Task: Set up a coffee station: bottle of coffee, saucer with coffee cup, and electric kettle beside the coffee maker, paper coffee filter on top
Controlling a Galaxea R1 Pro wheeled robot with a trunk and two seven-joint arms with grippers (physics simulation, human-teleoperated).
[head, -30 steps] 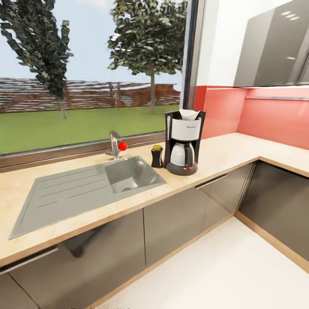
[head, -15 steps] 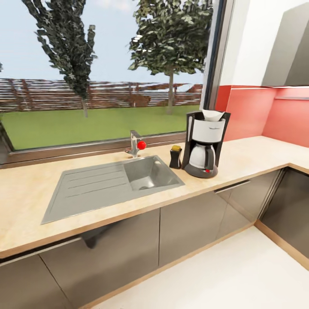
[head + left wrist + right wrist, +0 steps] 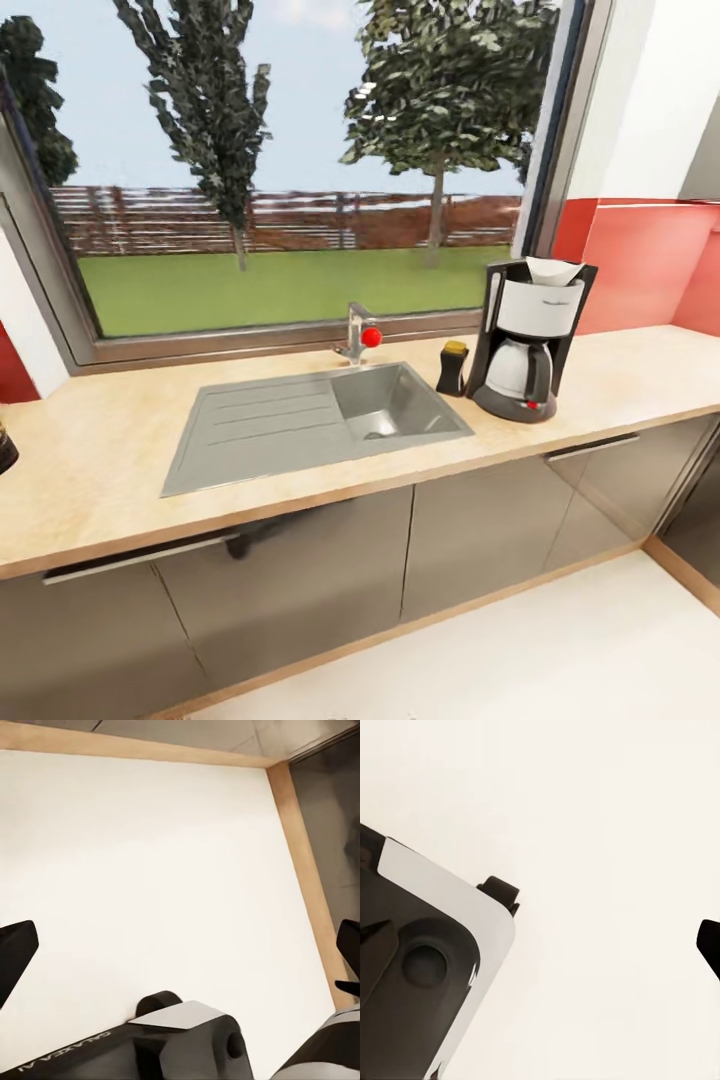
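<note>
A: Head view? 
B: The coffee maker (image 3: pixel 528 340) stands on the tabletop (image 3: pixel 110 450), paper coffee filter (image 3: pixel 556 270) on top, bottle of coffee (image 3: pixel 453 368) just beside it.

A: Wrist views? 
B: Left gripper (image 3: pixel 180 952) fingers (image 3: pixel 13 952) apart over white floor (image 3: pixel 150 855); right gripper's (image 3: pixel 585 952) too.

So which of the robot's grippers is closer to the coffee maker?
Left or right: I cannot tell. The coffee maker stands up on the kitchen countertop. The left gripper and the right gripper both point down at the white floor, open and empty.
</note>
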